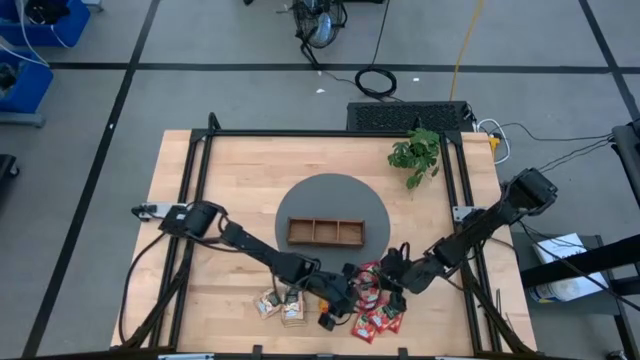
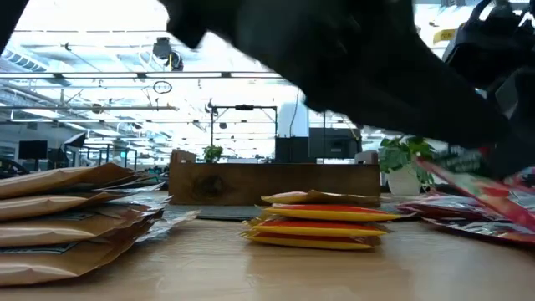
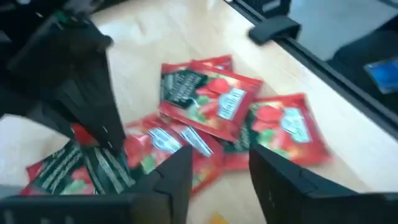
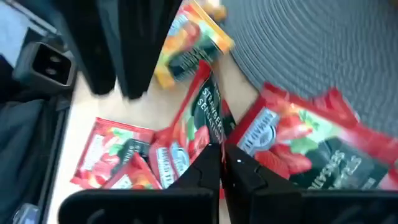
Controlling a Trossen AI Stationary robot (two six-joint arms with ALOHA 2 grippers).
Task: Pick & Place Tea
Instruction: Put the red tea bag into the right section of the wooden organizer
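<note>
Red tea sachets (image 1: 377,305) lie in a loose, overlapping pile near the table's near edge, and show again as red sachets (image 3: 211,102). Tan sachets (image 1: 280,306) rest flat to their left, and a stack of orange sachets (image 2: 318,219) sits between the two groups. My left gripper (image 1: 335,312) (image 3: 221,177) is open and hovers just over the red pile. My right gripper (image 1: 383,272) (image 4: 222,163) is shut on one red sachet (image 4: 205,115) at the pile's far side. My right gripper pinches one red sachet by its edge (image 4: 212,148) between both fingers, coming slanting down from the table's right. The sachet stands tilted up on edge out of the pile (image 2: 468,186); whether its other end rests on the other sachets cannot be seen.
The brown three-compartment wooden tray (image 1: 325,232) stands on a round grey mat (image 1: 330,190) beyond the sachets. A small potted plant (image 1: 418,152) sits at the far right. Black frame rails (image 1: 195,200) run along the table's left and right sides. Both arms are close together over the pile.
</note>
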